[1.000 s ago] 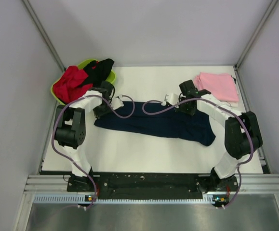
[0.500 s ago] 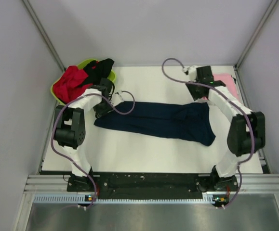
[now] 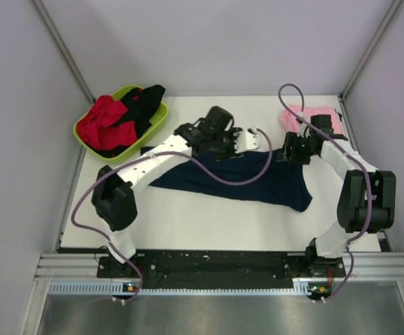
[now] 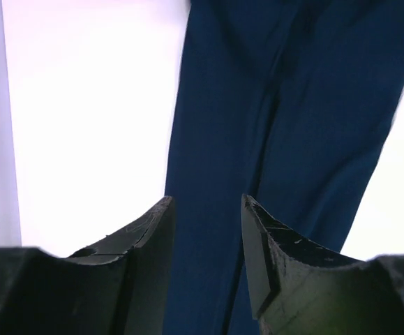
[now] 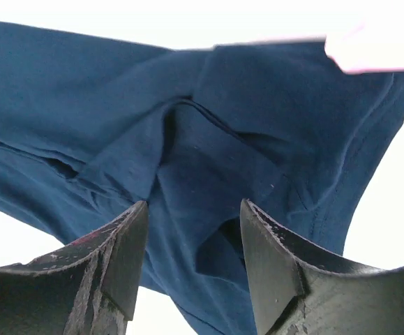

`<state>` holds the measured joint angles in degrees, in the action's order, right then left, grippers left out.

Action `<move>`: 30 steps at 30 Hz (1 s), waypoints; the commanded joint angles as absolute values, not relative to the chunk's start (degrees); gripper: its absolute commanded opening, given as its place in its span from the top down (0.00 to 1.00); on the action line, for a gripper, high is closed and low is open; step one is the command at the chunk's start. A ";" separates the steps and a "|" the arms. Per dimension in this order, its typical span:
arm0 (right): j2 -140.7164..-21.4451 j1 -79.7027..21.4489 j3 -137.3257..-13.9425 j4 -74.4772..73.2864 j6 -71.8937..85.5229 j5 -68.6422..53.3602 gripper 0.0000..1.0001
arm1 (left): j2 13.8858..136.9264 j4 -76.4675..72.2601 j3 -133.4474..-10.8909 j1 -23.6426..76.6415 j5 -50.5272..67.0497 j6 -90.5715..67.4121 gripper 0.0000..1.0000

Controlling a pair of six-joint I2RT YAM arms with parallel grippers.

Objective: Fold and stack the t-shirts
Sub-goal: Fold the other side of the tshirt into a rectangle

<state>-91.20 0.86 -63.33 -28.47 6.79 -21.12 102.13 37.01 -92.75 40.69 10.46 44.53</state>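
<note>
A dark navy t-shirt (image 3: pixel 257 183) lies in a long band across the middle of the white table (image 3: pixel 188 223). My left gripper (image 3: pixel 238 144) hovers over its back edge near the middle, open and empty; the left wrist view shows the navy cloth (image 4: pixel 285 105) under my open gripper (image 4: pixel 205 202). My right gripper (image 3: pixel 290 151) is open and empty above the shirt's right part; the right wrist view shows creased navy cloth (image 5: pixel 188 153) between the open gripper (image 5: pixel 195 206). A folded light pink t-shirt (image 3: pixel 320 114) lies at the back right. Red (image 3: pixel 98 125) and black (image 3: pixel 140 106) t-shirts lie in the basin.
The lime green plastic basin (image 3: pixel 84 141) stands at the back left corner. Grey walls close in the table on three sides. A corner of the pink shirt (image 5: pixel 369 59) shows at the upper right of the right wrist view. Cables loop off both arms over the shirt.
My left arm has swung from the shirt's left end by the basin to its middle. My right gripper went back toward the pink shirt, then returned over the navy shirt's right part.
</note>
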 commanded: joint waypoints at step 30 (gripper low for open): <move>-94.75 4.66 -58.36 -18.72 10.46 -23.47 1.00 | 132.63 19.25 -112.06 53.00 10.55 39.03 1.00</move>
